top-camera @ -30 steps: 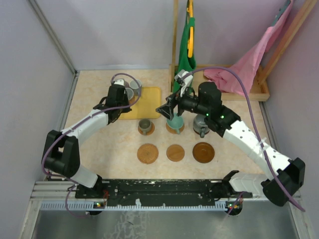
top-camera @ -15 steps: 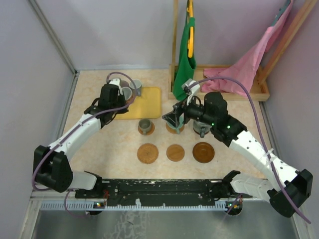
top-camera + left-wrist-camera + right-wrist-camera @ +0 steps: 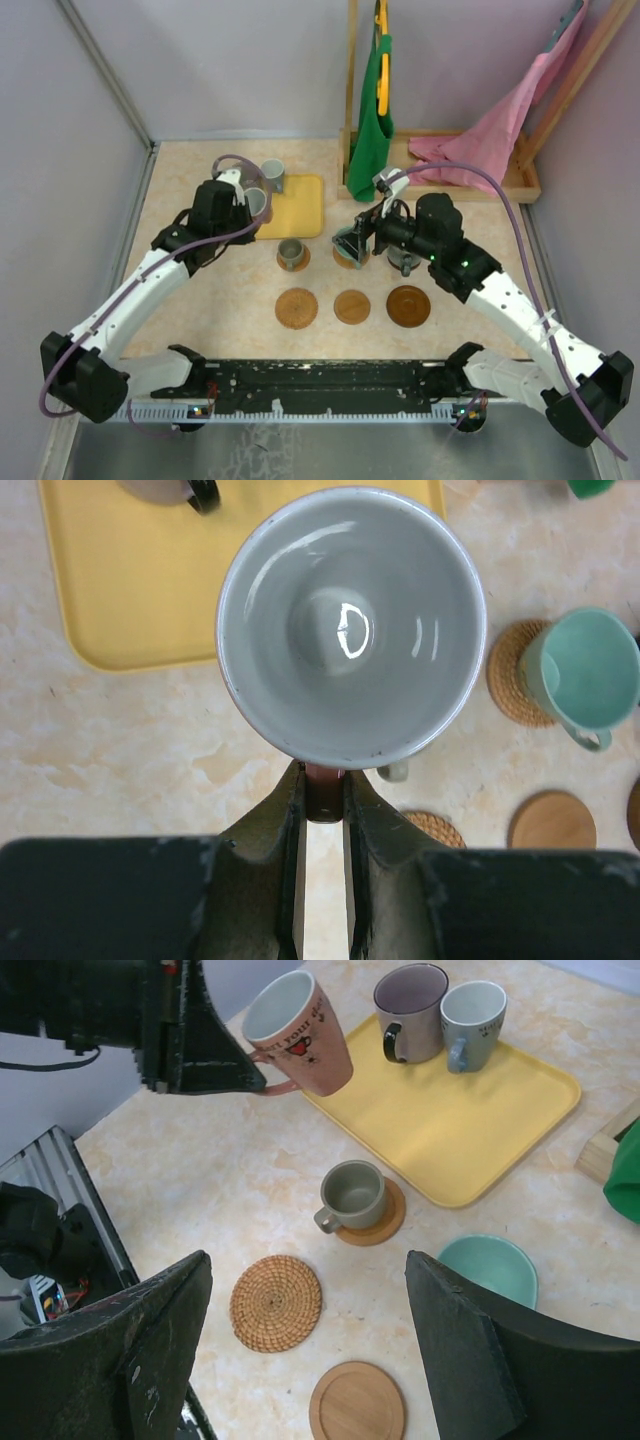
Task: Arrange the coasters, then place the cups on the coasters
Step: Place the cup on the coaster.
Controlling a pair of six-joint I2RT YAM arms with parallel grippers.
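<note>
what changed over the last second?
Left gripper, shut on the handle of the pink cup, carried it near-left to the edge of the yellow tray. Right gripper, open, drew back slightly above the teal cup. Nothing grabbed or released. Coasters and other cups unmoved.

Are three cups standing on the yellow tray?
No, the right wrist view shows only two on the yellow tray, a purplish cup and a grey-blue cup; the pink cup hangs in the left fingers.
</note>
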